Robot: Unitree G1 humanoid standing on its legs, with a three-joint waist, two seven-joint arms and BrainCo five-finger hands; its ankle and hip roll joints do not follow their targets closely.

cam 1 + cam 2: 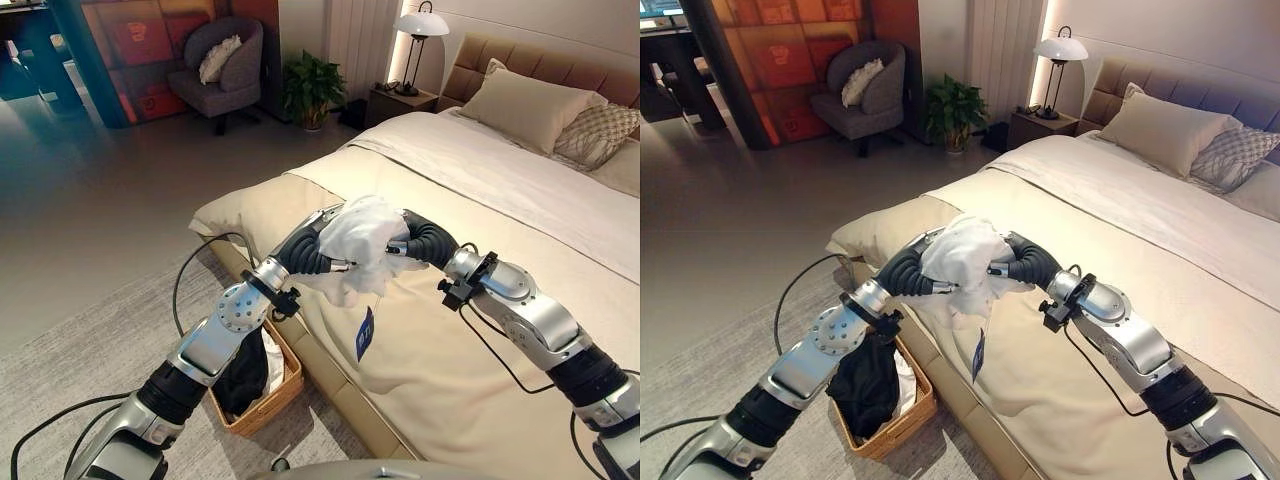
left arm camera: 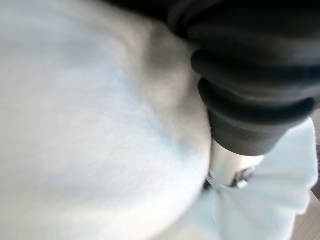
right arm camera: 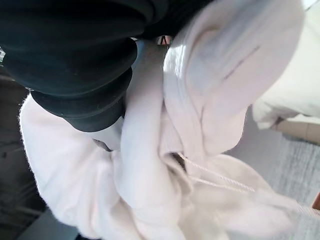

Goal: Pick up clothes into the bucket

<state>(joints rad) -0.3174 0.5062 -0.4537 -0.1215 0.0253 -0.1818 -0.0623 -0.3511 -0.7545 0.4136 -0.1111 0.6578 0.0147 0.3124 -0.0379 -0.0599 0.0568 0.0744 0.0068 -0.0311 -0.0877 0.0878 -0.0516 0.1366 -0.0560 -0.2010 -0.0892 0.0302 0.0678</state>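
Observation:
A bundled white garment point(image 1: 362, 240) with a blue tag on a string hangs in the air between my two hands, above the foot end of the bed point(image 1: 480, 330). My left hand point(image 1: 310, 250) is closing on it from the left and my right hand point(image 1: 425, 243) grips it from the right, with the cloth draped over most of their fingers. A woven basket point(image 1: 293, 375) stands on the floor beside the bed, below my left forearm. It holds dark clothes point(image 1: 865, 385) and something white.
Pillows point(image 1: 525, 105) lie at the head of the bed. A nightstand with a lamp point(image 1: 420, 30), a potted plant point(image 1: 312, 90) and a grey armchair point(image 1: 215, 70) stand at the far wall. A grey rug point(image 1: 90, 350) covers the floor by the basket.

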